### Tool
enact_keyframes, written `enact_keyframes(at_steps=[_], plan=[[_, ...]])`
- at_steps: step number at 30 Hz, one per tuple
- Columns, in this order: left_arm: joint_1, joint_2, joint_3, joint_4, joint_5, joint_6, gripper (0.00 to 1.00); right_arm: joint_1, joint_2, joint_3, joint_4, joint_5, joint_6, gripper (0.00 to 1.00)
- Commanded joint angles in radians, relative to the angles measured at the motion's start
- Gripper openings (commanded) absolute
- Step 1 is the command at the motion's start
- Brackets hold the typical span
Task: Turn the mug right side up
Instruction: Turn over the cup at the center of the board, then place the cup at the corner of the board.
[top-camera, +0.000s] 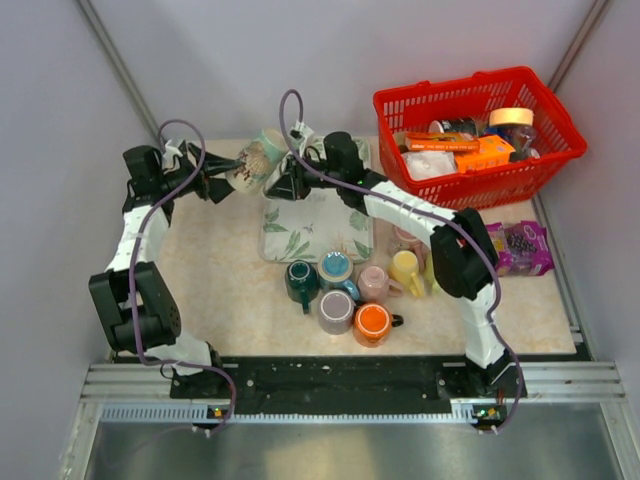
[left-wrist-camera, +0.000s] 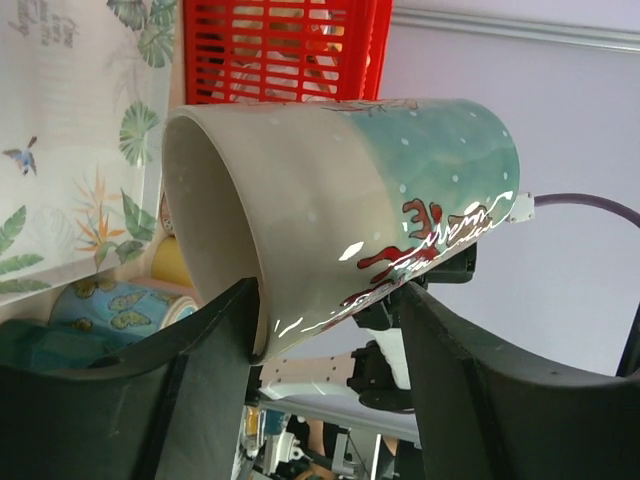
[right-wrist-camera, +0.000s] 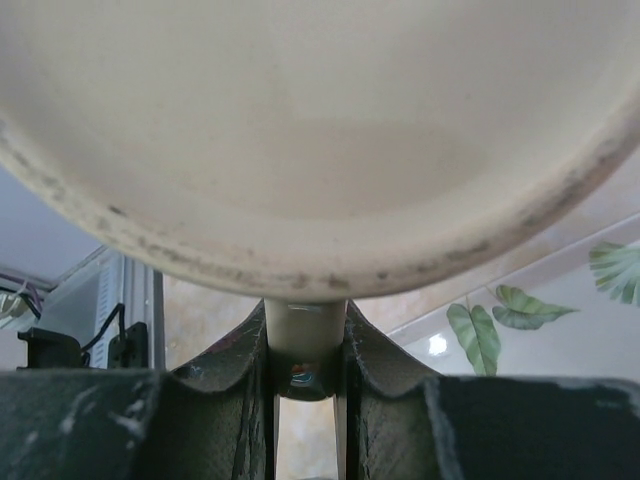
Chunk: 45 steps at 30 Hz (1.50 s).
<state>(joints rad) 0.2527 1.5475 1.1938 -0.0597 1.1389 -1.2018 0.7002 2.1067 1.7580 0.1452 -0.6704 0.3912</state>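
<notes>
The mug (top-camera: 256, 160), beige near the rim and green toward the base with a red pattern, hangs on its side in the air over the back of the leaf-print mat (top-camera: 315, 232). In the left wrist view the mug (left-wrist-camera: 360, 190) has its mouth turned left. My left gripper (left-wrist-camera: 330, 300) straddles the body, one finger near the rim and the other near the wall. My right gripper (right-wrist-camera: 305, 360) is shut on the mug's handle (right-wrist-camera: 305, 335), under the beige mug wall (right-wrist-camera: 300, 130). From above, the left gripper (top-camera: 228, 178) and right gripper (top-camera: 285, 180) meet at the mug from opposite sides.
A red basket (top-camera: 470, 135) full of packets and tape stands at the back right. Several coloured mugs (top-camera: 340, 285) cluster just in front of the mat. A purple packet (top-camera: 525, 248) lies at the right edge. White walls close in the table.
</notes>
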Motion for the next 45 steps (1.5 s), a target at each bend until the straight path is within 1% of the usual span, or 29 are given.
enact_keyframes(at_steps=[1, 3, 4, 7, 8, 10, 11, 12, 13, 15, 17, 18, 19, 20, 21, 22, 23, 25, 26, 28, 30, 32, 35, 37, 39, 40, 42, 44, 45], plan=[[-0.010, -0.003, 0.007, 0.217, 0.078, -0.122, 0.61, 0.007, 0.021, 0.060, 0.106, -0.004, -0.003, 0.00], [-0.013, 0.005, 0.013, 0.268, 0.079, -0.151, 0.59, 0.012, 0.035, 0.051, 0.103, -0.026, -0.003, 0.00], [-0.016, 0.011, 0.013, 0.306, 0.084, -0.171, 0.55, 0.012, 0.038, 0.046, 0.105, -0.037, -0.002, 0.00], [-0.023, 0.029, 0.015, 0.424, 0.101, -0.214, 0.29, 0.016, 0.052, 0.035, 0.114, -0.066, 0.006, 0.00], [-0.024, 0.033, 0.015, 0.469, 0.104, -0.228, 0.24, 0.019, 0.055, 0.029, 0.120, -0.072, 0.014, 0.00], [-0.027, 0.039, 0.010, 0.549, 0.105, -0.269, 0.22, 0.021, 0.061, 0.024, 0.129, -0.084, 0.024, 0.00], [-0.029, 0.042, 0.010, 0.590, 0.107, -0.295, 0.24, 0.021, 0.062, 0.023, 0.132, -0.092, 0.031, 0.00], [-0.033, 0.046, 0.010, 0.625, 0.105, -0.323, 0.27, 0.022, 0.067, 0.023, 0.134, -0.098, 0.028, 0.00], [-0.035, 0.049, 0.012, 0.649, 0.107, -0.338, 0.34, 0.024, 0.068, 0.021, 0.134, -0.100, 0.026, 0.00], [-0.044, 0.060, 0.010, 0.658, 0.102, -0.346, 0.43, 0.025, 0.073, 0.020, 0.134, -0.106, 0.029, 0.00], [-0.055, 0.071, 0.003, 0.685, 0.101, -0.360, 0.45, 0.028, 0.079, 0.021, 0.137, -0.115, 0.032, 0.00], [-0.061, 0.078, -0.002, 0.705, 0.094, -0.369, 0.42, 0.031, 0.082, 0.020, 0.140, -0.120, 0.041, 0.00], [-0.066, 0.083, -0.008, 0.724, 0.091, -0.375, 0.35, 0.035, 0.085, 0.018, 0.143, -0.126, 0.049, 0.00], [-0.067, 0.089, -0.005, 0.739, 0.091, -0.375, 0.25, 0.038, 0.085, 0.017, 0.146, -0.129, 0.052, 0.00], [-0.070, 0.094, -0.002, 0.747, 0.094, -0.372, 0.18, 0.041, 0.088, 0.015, 0.145, -0.130, 0.052, 0.01], [-0.072, 0.097, 0.004, 0.739, 0.094, -0.366, 0.12, 0.041, 0.088, 0.011, 0.142, -0.123, 0.052, 0.07], [-0.069, 0.102, 0.012, 0.724, 0.094, -0.352, 0.07, 0.041, 0.084, 0.006, 0.136, -0.106, 0.052, 0.24], [-0.063, 0.100, 0.023, 0.689, 0.094, -0.322, 0.01, 0.033, 0.070, -0.012, 0.120, -0.081, 0.041, 0.42], [-0.058, 0.097, 0.029, 0.669, 0.091, -0.302, 0.00, 0.028, 0.059, -0.025, 0.119, -0.081, 0.034, 0.48], [-0.050, 0.091, 0.039, 0.623, 0.088, -0.268, 0.00, 0.013, 0.029, -0.057, 0.107, -0.084, 0.011, 0.56], [-0.043, 0.080, 0.059, 0.542, 0.090, -0.196, 0.00, -0.013, -0.007, -0.092, 0.093, -0.093, 0.002, 0.59], [-0.032, 0.072, 0.095, 0.395, 0.076, -0.065, 0.00, -0.036, -0.048, -0.130, 0.073, -0.093, -0.008, 0.63], [-0.010, 0.062, 0.177, -0.029, -0.019, 0.216, 0.00, -0.071, -0.126, -0.179, 0.031, -0.100, -0.034, 0.70], [-0.003, 0.068, 0.274, -0.356, -0.115, 0.455, 0.00, -0.093, -0.180, -0.213, 0.004, -0.094, -0.064, 0.72], [-0.009, 0.068, 0.355, -0.600, -0.287, 0.685, 0.00, -0.108, -0.235, -0.242, -0.035, -0.071, -0.106, 0.73], [-0.009, 0.056, 0.374, -0.680, -0.389, 0.790, 0.00, -0.116, -0.257, -0.259, -0.051, -0.052, -0.127, 0.73], [-0.009, 0.043, 0.395, -0.785, -0.632, 0.899, 0.00, -0.123, -0.307, -0.284, -0.105, -0.014, -0.179, 0.73], [-0.010, 0.066, 0.423, -0.874, -0.762, 0.988, 0.00, -0.123, -0.352, -0.301, -0.174, 0.031, -0.247, 0.73], [-0.010, 0.101, 0.453, -0.923, -0.795, 1.027, 0.00, -0.123, -0.370, -0.311, -0.194, 0.049, -0.273, 0.73]])
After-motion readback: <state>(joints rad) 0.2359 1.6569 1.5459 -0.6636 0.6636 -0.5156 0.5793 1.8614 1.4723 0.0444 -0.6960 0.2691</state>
